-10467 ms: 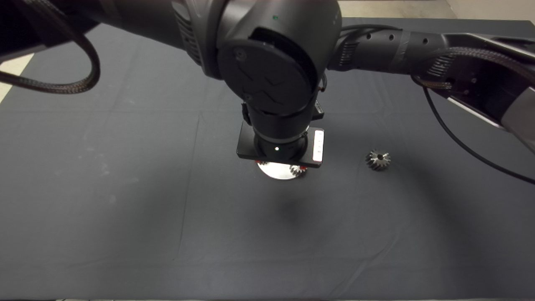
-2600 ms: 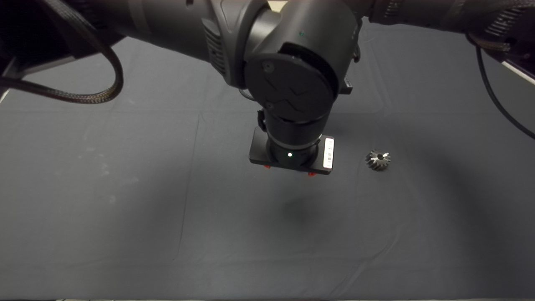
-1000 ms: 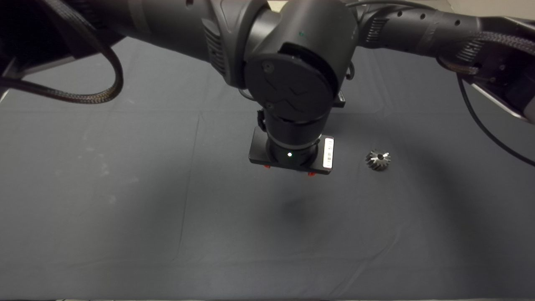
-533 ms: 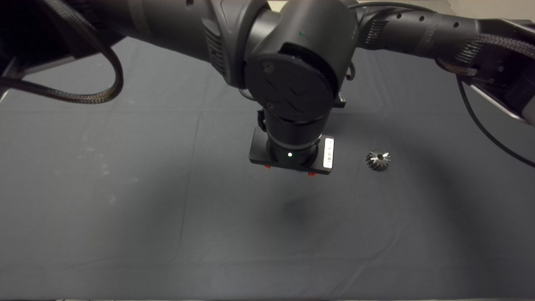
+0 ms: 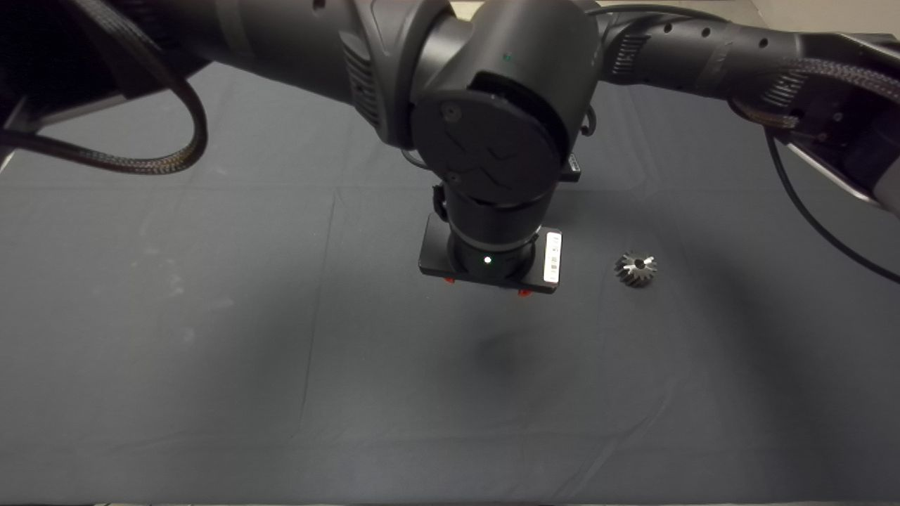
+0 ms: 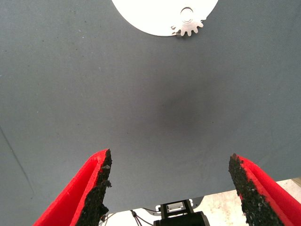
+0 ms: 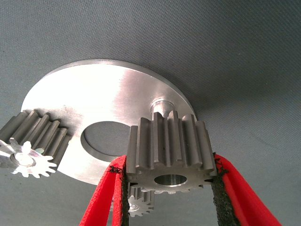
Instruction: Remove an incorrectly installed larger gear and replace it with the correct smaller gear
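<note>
The smaller gear (image 7: 168, 149), dark grey with short teeth, is clamped between the red fingers of my right gripper (image 7: 168, 165). It hangs just in front of a bare peg (image 7: 162, 104) on the round metal plate (image 7: 103, 103). Two brighter small gears (image 7: 30, 141) (image 7: 139, 201) sit on that plate. The larger gear (image 5: 636, 269), shiny with flared teeth, lies alone on the mat to the plate's right. My left gripper (image 6: 171, 165) hovers open and empty over bare mat, with the plate (image 6: 155, 14) and one small gear (image 6: 188, 26) ahead of it. In the head view the left wrist hides the plate.
The dark mat (image 5: 211, 316) spreads wide around the work spot. The left arm (image 5: 485, 140) fills the upper middle of the head view, and the right arm (image 5: 703, 49) reaches in behind it from the upper right, with a cable (image 5: 808, 211) hanging below it.
The right arm has lowered behind the left arm and barely shifted over the last second. The left arm moved over the plate and now hides it. The larger gear has not moved.
</note>
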Action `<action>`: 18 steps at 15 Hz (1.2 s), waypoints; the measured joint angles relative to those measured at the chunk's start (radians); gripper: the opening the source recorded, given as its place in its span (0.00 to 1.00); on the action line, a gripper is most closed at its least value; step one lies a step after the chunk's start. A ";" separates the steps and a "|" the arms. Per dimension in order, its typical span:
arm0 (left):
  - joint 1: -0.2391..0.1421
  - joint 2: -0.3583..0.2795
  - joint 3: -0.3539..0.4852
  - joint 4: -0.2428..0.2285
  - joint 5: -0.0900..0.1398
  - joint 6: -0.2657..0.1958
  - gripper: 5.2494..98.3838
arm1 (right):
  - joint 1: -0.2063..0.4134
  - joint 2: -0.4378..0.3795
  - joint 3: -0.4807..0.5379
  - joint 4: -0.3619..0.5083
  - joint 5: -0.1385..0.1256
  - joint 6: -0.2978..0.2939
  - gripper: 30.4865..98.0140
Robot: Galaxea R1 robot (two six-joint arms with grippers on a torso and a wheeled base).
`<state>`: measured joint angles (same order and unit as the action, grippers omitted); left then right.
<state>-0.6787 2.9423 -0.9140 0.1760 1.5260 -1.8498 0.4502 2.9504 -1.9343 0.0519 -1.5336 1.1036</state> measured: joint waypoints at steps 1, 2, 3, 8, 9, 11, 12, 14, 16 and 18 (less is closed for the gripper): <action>0.000 0.000 0.000 0.000 0.000 0.000 0.63 | -0.004 0.000 -0.001 0.000 0.000 0.000 0.07; 0.000 0.000 0.000 0.000 0.000 0.000 0.63 | -0.013 0.001 -0.002 -0.001 0.003 0.000 0.07; 0.000 0.000 0.000 0.000 0.000 0.000 0.63 | -0.013 0.003 -0.007 -0.003 0.003 0.000 0.07; 0.000 0.000 0.000 0.000 0.000 0.000 0.63 | -0.014 0.010 -0.016 -0.004 0.000 0.000 0.07; 0.000 0.000 0.000 0.000 0.000 0.000 0.63 | -0.014 0.009 -0.018 -0.004 0.001 0.000 0.07; 0.000 0.000 0.000 0.000 0.000 0.000 0.63 | -0.015 0.009 -0.017 -0.008 0.001 0.000 0.07; 0.000 0.000 0.000 0.000 0.000 0.000 0.63 | -0.016 0.009 -0.018 -0.008 0.000 0.000 0.07; 0.000 0.000 0.000 0.000 0.000 0.000 0.63 | -0.016 0.009 -0.017 -0.010 0.000 0.001 0.07; 0.000 0.000 0.000 0.000 0.000 0.000 0.63 | -0.016 0.009 -0.013 -0.013 -0.001 0.004 0.07; 0.000 0.000 0.000 0.000 0.000 0.004 0.63 | -0.016 0.009 -0.009 -0.017 -0.001 0.005 0.07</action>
<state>-0.6786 2.9421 -0.9145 0.1760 1.5264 -1.8460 0.4343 2.9596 -1.9436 0.0349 -1.5346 1.1083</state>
